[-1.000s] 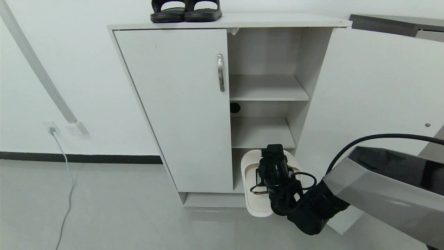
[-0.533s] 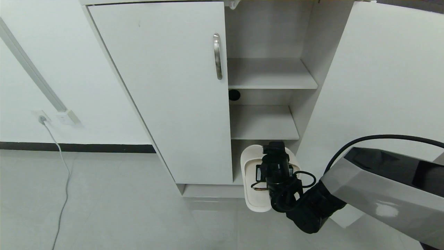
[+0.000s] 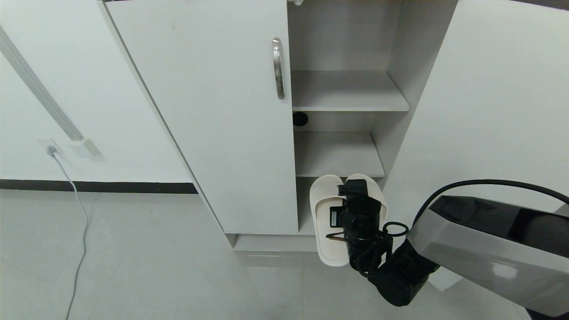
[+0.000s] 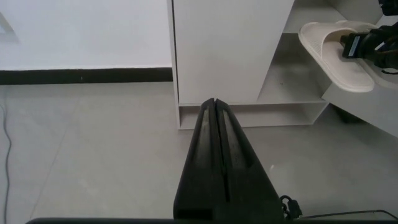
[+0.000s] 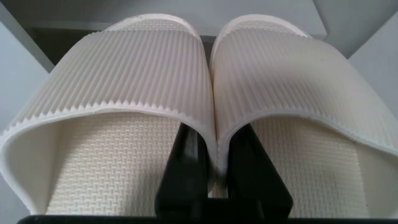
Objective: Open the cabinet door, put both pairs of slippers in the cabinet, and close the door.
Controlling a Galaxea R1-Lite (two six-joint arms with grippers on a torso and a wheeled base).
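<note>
Right gripper (image 3: 353, 191) grips the cream slippers (image 3: 326, 222) by their inner straps, toes at the mouth of the cabinet's (image 3: 391, 111) bottom compartment, heels past its front edge. The shut left door (image 3: 213, 111) and the open right door (image 3: 480, 98) flank the opening, and the pair nearly fills its width. Left gripper (image 4: 214, 109), fingers pressed together on nothing, hangs over the floor before the cabinet's base.

the right arm (image 3: 489, 249) wears an angular silver-grey shell on the forearm, with a glossy black panel (image 3: 524, 222) on its top side. a thick black cable (image 3: 480, 182) comes out of it in a wide arc. the wrist part is black and rounded, and thin black wires (image 3: 394, 228) loop beside it. the right gripper (image 3: 354, 189) is black too, and carries a small white label (image 3: 333, 216) on one side. the left gripper (image 4: 214, 106) is matte black, with two long narrow fingers that become wider toward the base.
</note>
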